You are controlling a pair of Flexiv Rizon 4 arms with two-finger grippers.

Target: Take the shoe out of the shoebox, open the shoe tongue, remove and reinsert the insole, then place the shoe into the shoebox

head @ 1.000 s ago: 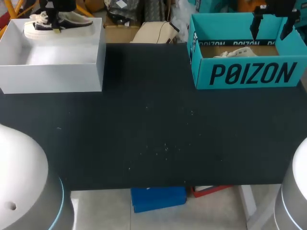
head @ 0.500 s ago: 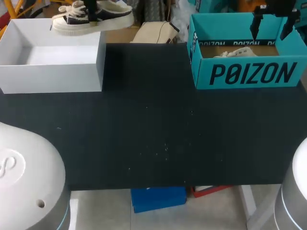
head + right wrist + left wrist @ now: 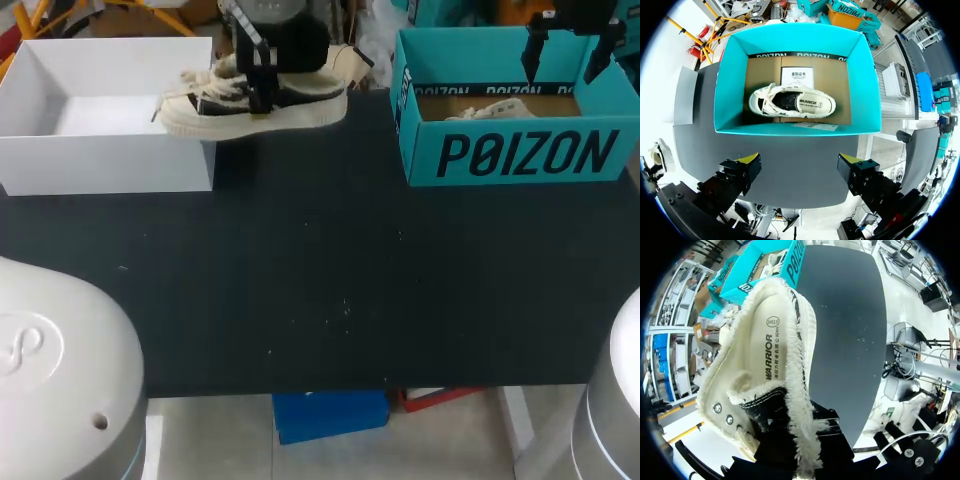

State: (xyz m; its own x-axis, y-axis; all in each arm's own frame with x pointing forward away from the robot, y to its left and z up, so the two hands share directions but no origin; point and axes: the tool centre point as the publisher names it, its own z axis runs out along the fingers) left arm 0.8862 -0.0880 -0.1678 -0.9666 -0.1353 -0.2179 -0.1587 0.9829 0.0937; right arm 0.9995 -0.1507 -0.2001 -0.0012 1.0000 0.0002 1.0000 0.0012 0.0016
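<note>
White arms, black gripper
The left arm (image 3: 55, 370) and right arm (image 3: 618, 400) are wearing blue rings; the right gripper (image 3: 800, 161) is showing yellow tips.

Left gripper (image 3: 262, 88) clenched, right gripper (image 3: 800, 161) spread

Shoes: two, black-and-cream shoe (image 3: 300, 102), cream shoe (image 3: 792, 102). Boxes: two, white box (image 3: 110, 165), teal box (image 3: 515, 155).

Frayed canvas shoe (image 3: 305, 104), matt table (image 3: 320, 280), teal cardboard box (image 3: 510, 155), smooth white shoebox (image 3: 110, 165)
</note>
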